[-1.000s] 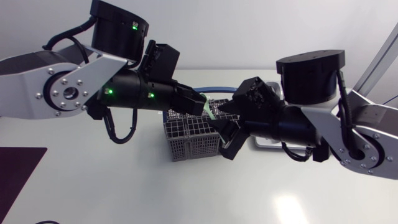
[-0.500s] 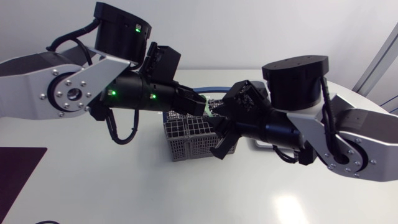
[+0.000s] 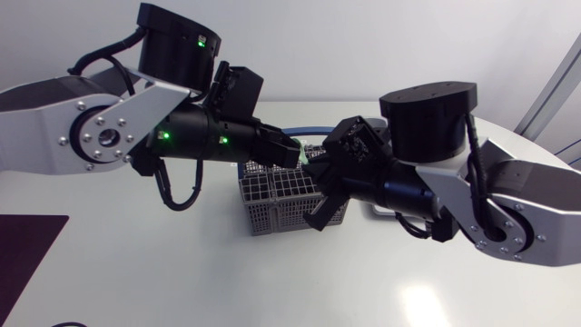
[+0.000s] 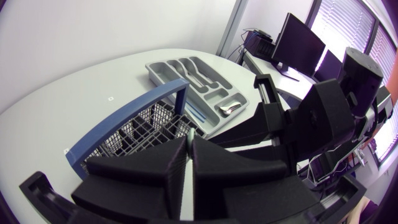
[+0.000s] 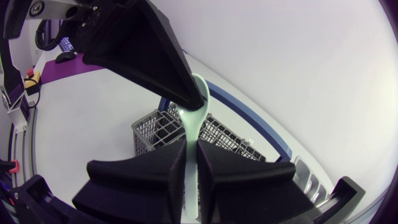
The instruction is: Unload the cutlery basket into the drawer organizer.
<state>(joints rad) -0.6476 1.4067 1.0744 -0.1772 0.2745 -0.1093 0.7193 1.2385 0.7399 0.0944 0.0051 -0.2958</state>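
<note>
Find the pale green spoon (image 5: 193,115) just above the cutlery basket (image 3: 272,204), pinched at both ends: bowl end in the left end effector (image 4: 189,142), clamped on it, and stem in the right end effector (image 5: 191,148), likewise closed on it. Looks like a hand-over over the basket. Confirm a firm right-side grip before opening the left; release slowly, without twisting the spoon. Then lift clear of the basket's blue handle (image 4: 130,121) and carry toward the drawer organizer (image 4: 186,71), just beyond the basket on the table (image 3: 182,272).
</note>
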